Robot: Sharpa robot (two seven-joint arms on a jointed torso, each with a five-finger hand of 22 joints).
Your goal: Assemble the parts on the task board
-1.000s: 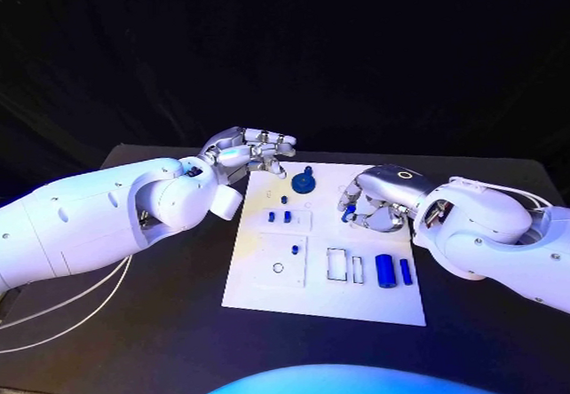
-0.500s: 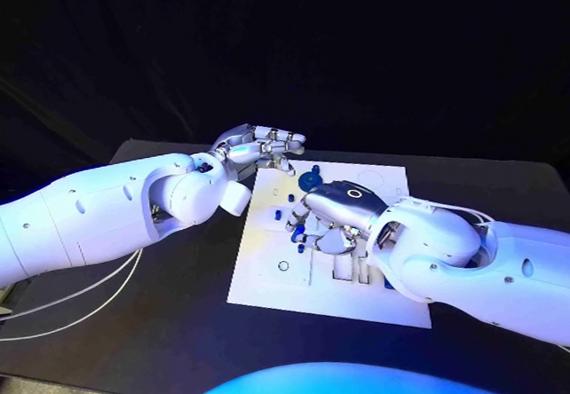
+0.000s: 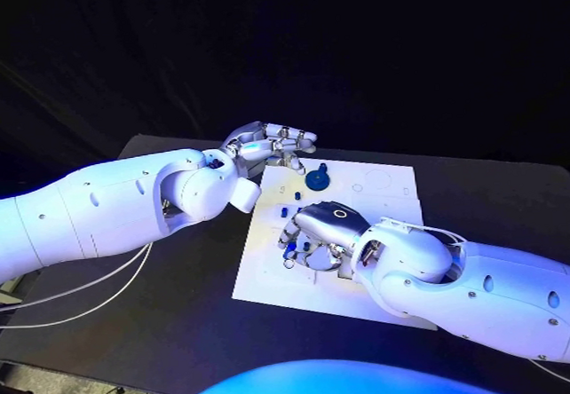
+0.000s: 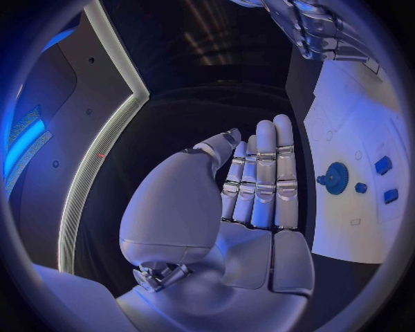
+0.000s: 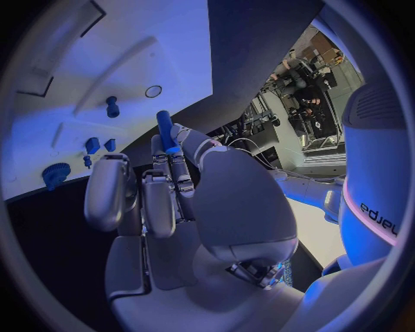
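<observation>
Here the right hand point(image 3: 324, 239) is hovering low over the middle of the task board point(image 3: 385, 185), pinching a slim blue rod point(image 5: 166, 131) between its fingers point(image 5: 177, 166); in the right wrist view the rod is sticking out past the fingertips toward the board. Just beyond that hand, on the board's surface, a small blue peg point(image 5: 113, 106) is standing near a round hole point(image 5: 153, 90), and two small blue blocks point(image 5: 99, 144) are lying a little further out, with a blue gear point(image 3: 318, 179) past them near the board's far end. The left hand point(image 3: 272, 142) is hanging at the board's far corner, grasping nothing, its fingers point(image 4: 263, 173) lying straight and close together. Beside that hand the gear is sitting on the board, with a small blue knob point(image 4: 360, 187) next to it.
</observation>
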